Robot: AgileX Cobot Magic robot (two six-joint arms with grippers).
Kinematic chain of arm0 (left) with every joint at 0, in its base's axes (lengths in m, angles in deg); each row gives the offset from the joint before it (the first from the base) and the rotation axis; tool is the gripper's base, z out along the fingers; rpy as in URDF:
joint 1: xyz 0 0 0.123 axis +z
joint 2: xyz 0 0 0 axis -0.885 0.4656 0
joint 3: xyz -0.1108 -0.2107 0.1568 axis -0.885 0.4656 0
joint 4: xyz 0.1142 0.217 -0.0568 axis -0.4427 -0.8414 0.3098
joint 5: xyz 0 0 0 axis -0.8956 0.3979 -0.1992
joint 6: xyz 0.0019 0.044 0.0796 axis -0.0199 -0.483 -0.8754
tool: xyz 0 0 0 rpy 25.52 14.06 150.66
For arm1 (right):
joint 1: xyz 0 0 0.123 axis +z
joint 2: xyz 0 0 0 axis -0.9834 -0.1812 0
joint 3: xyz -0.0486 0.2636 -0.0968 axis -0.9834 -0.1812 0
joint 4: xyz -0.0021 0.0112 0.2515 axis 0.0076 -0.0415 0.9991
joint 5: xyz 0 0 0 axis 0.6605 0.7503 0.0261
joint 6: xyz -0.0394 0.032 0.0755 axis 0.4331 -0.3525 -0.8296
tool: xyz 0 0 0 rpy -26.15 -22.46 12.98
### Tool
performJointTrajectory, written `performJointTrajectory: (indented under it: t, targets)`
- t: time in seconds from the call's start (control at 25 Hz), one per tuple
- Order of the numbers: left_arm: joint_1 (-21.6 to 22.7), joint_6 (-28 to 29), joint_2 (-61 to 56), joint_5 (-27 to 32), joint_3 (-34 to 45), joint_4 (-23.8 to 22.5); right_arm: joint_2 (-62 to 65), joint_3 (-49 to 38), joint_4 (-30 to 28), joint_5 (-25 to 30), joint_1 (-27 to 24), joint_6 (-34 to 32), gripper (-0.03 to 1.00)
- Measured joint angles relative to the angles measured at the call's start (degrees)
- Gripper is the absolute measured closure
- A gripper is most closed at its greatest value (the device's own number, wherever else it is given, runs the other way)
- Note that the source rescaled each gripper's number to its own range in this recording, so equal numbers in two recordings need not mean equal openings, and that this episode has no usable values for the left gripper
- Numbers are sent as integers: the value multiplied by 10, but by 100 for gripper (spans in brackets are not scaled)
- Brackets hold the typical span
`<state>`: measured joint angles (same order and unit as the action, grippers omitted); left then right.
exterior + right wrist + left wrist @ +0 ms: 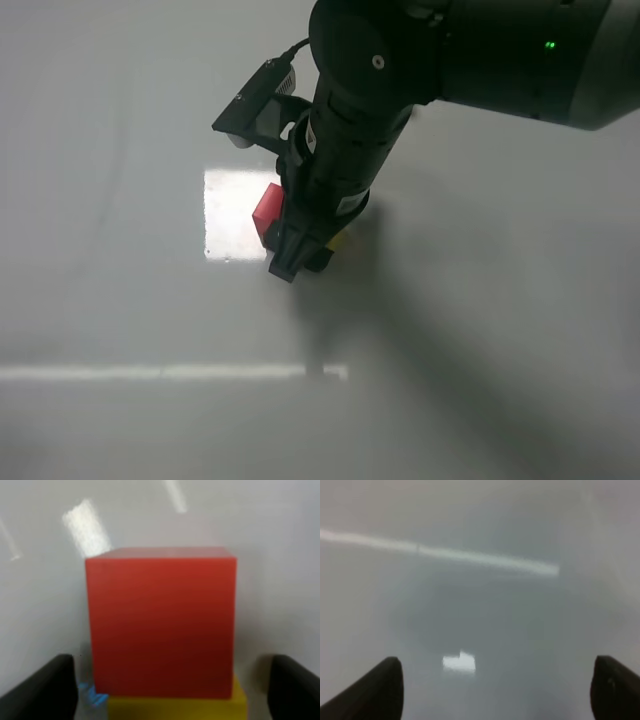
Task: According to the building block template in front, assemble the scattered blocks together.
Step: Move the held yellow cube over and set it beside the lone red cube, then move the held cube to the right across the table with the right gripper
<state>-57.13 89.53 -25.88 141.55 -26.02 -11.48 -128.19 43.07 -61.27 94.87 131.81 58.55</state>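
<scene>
— Which step?
— Joining, I judge; the red cube (pixel 160 625) touches the yellow cube (pixel 175 709) on the desk (pixel 120 300), between the spread, empty fingers of the right hand (pixel 172 680); left hand (pixel 498 682) gapes empty; next, lift away without nudging.

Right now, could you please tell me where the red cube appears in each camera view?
Exterior high: the red cube sits just left of centre, partly hidden by the right arm.
Left wrist: not in it.
Right wrist: it fills the centre.
Shared landmark: the yellow cube beside it, seen in the exterior high and right wrist views.
</scene>
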Motion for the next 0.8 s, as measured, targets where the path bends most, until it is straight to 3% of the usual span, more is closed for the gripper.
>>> performJointTrajectory:
  t: [0.24, 0.6, 0.8]
  targets:
    - [0, 0, 0, 0, 0, 0, 0, 10, 29, -24, 0, -5, 10]
    - [0, 0, 0, 0, 0, 0, -20, 24, 15, -24, 1, -5, 10]
    - [0, 1, 0, 1, 0, 0, -22, 26, -3, -16, 2, -5, 16]
